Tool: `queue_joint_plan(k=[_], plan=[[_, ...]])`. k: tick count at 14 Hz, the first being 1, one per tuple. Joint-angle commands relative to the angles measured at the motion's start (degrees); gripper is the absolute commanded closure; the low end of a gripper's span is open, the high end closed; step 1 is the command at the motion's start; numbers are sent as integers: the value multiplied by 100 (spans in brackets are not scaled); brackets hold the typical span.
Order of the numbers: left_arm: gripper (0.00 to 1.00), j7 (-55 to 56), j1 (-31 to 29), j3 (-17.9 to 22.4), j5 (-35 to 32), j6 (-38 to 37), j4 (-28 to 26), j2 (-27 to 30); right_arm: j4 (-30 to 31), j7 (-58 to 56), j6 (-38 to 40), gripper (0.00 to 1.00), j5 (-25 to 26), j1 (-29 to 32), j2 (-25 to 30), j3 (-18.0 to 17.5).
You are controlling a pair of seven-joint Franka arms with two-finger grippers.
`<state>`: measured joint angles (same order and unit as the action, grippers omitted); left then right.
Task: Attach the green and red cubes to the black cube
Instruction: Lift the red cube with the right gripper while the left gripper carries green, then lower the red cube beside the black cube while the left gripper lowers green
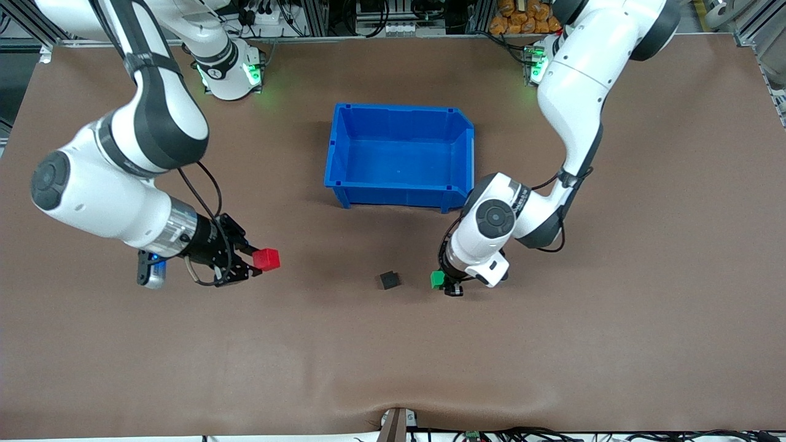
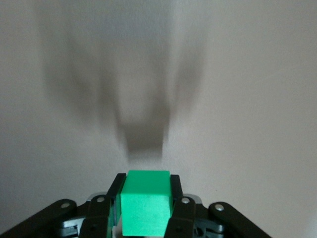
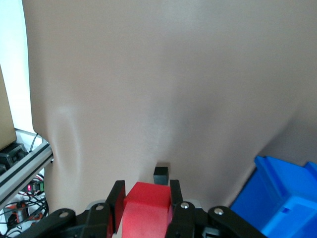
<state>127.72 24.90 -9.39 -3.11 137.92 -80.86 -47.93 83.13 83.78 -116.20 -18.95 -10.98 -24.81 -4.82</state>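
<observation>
Black cube (image 1: pixel 389 280) sits on my counter (image 1: pixel 393 356); beside it, the left gripper (image 1: pixel 443 283) clamps the green cube (image 1: pixel 436 279), while the right gripper (image 1: pixel 258 259) clamps the red cube (image 1: pixel 267 259) over the counter's right-arm end.

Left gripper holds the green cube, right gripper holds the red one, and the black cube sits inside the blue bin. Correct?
Not quite. The black cube lies on the table, nearer the front camera than the empty blue bin, as the front view shows. The rest holds.
</observation>
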Motion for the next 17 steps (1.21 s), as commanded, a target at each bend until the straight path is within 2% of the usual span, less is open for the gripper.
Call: queue_joint_plan(k=[1,5,13,17], plan=[[100,217,225,183,118,-169,448,-190,-184,217,-148,100,119,-158,-287,-19],[100,516,392,183,153,-169,975,-620,-166,560,-569,100,154,-421,-490,-10],[100,745,550,174,153,-64,1125,-832,-113,1123,-1149,100,224,-931,-894,-2],[100,859,673,174,153,111,1134,-920,-78,1755,-1817,100,444,-1353,-1306,7]])
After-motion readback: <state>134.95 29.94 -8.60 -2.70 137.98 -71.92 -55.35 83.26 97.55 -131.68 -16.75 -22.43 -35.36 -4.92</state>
